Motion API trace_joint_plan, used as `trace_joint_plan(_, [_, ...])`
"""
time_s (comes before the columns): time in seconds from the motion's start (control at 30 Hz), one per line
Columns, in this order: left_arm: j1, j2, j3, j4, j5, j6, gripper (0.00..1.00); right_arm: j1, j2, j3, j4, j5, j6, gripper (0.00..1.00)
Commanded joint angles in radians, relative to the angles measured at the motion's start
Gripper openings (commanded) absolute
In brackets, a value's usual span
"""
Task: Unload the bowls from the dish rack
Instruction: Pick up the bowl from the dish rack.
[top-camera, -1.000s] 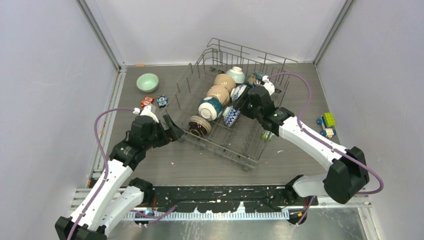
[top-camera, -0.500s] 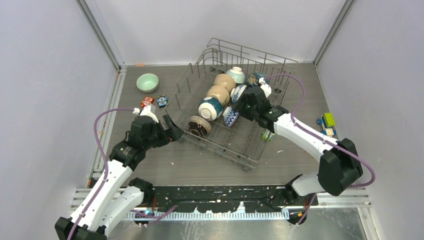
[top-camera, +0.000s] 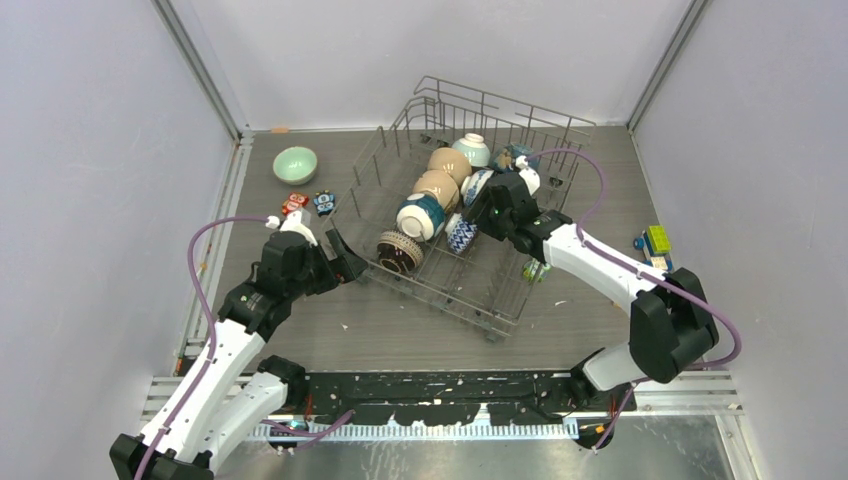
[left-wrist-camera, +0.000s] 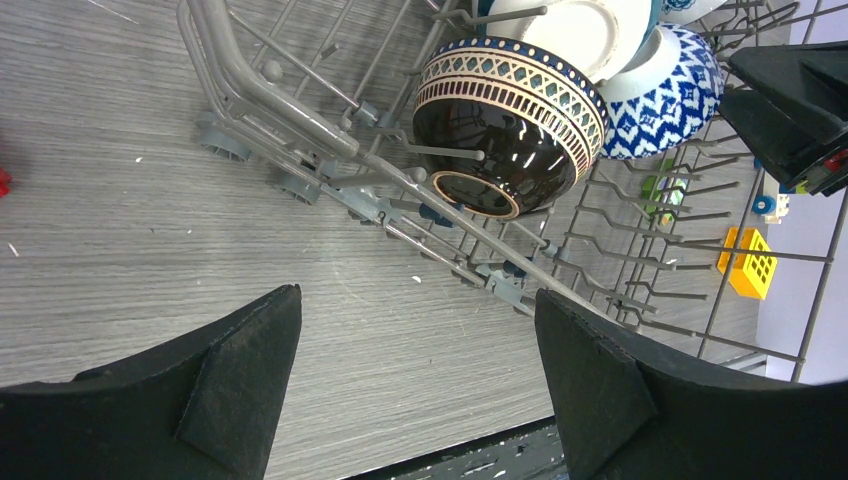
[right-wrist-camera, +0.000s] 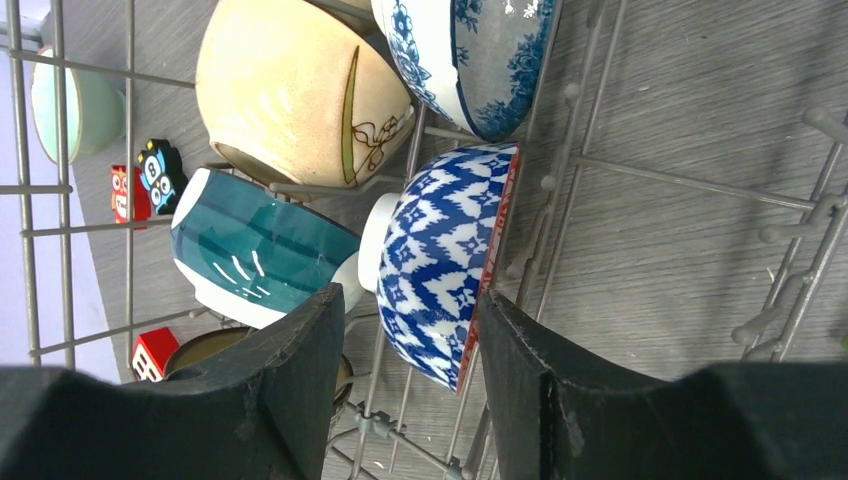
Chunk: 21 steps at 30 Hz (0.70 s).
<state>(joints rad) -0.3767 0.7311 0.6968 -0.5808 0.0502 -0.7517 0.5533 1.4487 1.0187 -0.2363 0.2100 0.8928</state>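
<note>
Right now I am looking at the dish rack (top-camera: 490, 270) sitting at an angle in the middle of the table (top-camera: 400, 330), with most of the bowls standing on edge in a row between its tines. From the near end I am seeing the dark brown bowl (top-camera: 400, 250), the teal and white bowl (top-camera: 422, 215), two tan bowls (top-camera: 437, 185) and a pale bowl (top-camera: 472, 150) at the far end. A mint green bowl (top-camera: 295, 164) is already lying outside the rack, mouth up, on the table's far left, near a red block (top-camera: 294, 203) and a small owl figure (top-camera: 323, 201).

I am holding the right gripper (top-camera: 478, 212) down inside the rack, over the blue and white zigzag bowl (top-camera: 460, 233). In the right wrist view its fingers (right-wrist-camera: 300, 380) are standing partly spread, one on each side of that bowl's lower edge. One finger is lying right at the red-lined rim, while a narrow gap is showing on the foot side, so I am not calling it a pinch. A blue floral bowl (right-wrist-camera: 480, 50) is leaning just beyond it.

I am keeping the left gripper (top-camera: 345, 262) just outside the rack's near left corner, above bare table. Its fingers (left-wrist-camera: 230, 380) are spread wide and holding nothing, pointing toward the dark brown bowl.
</note>
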Motion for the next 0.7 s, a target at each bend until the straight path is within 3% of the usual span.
trace_joint_plan(0.0, [-0.001, -0.001, 0.001, 0.021, 0.008, -0.001, 0.87, -0.007, 0.019, -0.008, 0.044, -0.010, 0.011, 0.56])
trace_joint_plan(0.67, [-0.001, 0.010, -0.001, 0.025, 0.002, -0.001, 0.87, -0.024, 0.016, -0.132, 0.232, -0.077, 0.057, 0.47])
